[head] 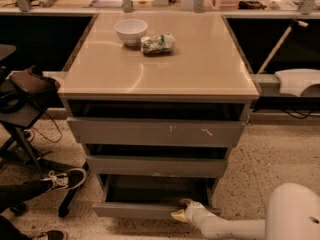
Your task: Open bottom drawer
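bottom drawer [140, 210] sits lowest in the cabinet [200, 69], pulled partway out so you can see into its shallow grey box. the back of it is lost in shadow under the middle drawer [155, 166]. the gripper [182, 211] is down at that drawer's front edge, towards the right end, touching the lip. honestly can't tell if it's clamped on or just resting there, it blurs into the edge. the white arm [225, 227] runs off the bottom right corner. up top there's a white bowl [131, 31] next to a crumpled packet [157, 43]. someone's sneaker [64, 179] pokes in from the left, leg cut off.
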### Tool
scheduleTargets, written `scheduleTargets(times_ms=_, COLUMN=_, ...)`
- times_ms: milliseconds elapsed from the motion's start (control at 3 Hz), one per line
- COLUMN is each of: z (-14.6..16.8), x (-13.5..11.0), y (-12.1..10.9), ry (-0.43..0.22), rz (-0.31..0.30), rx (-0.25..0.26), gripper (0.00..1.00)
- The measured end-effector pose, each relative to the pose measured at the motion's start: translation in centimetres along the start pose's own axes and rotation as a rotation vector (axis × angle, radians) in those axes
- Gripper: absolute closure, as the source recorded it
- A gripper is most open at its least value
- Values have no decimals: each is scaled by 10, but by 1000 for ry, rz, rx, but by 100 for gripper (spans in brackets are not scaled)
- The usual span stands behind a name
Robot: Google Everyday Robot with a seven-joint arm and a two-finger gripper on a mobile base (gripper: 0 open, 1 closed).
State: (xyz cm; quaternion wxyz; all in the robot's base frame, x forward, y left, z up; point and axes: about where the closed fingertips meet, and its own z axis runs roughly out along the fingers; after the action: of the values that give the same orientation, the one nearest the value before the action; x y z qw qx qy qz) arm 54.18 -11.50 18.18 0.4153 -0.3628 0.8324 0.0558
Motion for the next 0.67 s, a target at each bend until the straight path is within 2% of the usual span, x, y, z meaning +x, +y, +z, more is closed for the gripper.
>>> scheduleTargets(times_ms=333, z=-3, x=-3, y=0, ry=0, rz=0, rx=0, gripper=100)
scheduleTargets(times_ms=667, z=-18, x=12, y=12, ry=-7, rz=23, rx=4, gripper=100)
